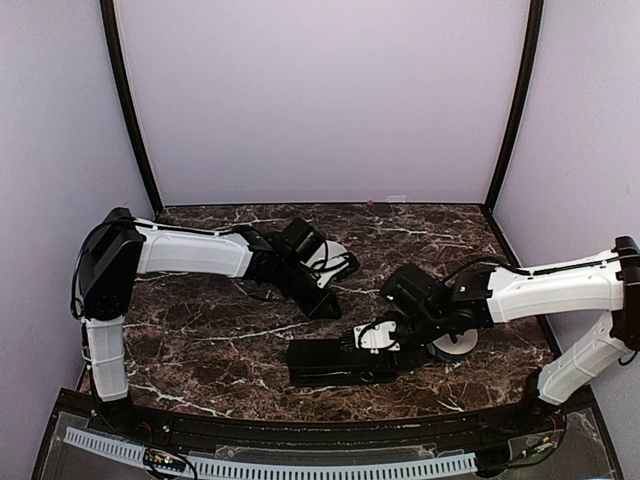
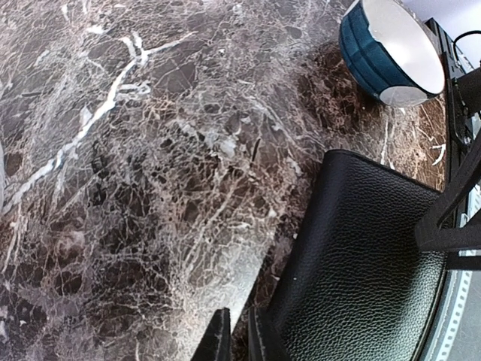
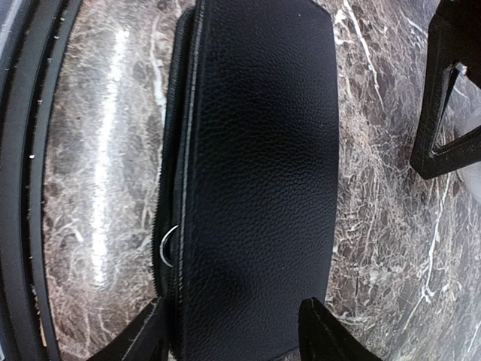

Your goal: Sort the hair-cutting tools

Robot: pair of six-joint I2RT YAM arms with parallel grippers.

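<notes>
No hair-cutting tools show in any view. A flat black leather case [image 1: 330, 362] lies near the table's front. My right gripper [image 3: 233, 335] stands open over one end of the case [image 3: 255, 150], one finger beside the zip edge and the other at the opposite edge. A small silver ring curve [image 3: 169, 244] pokes out at the zip; I cannot tell what it belongs to. My left gripper [image 2: 239, 342] hovers just beyond the case's [image 2: 361, 263] far edge over bare marble. Its fingers are almost together with nothing between them.
A bowl, blue outside and white inside [image 2: 391, 49], sits by the right arm [image 1: 455, 345]. Another white bowl [image 1: 335, 255] lies under the left wrist. Dark marble table [image 1: 200, 340], black rail along the front edge, lilac walls around.
</notes>
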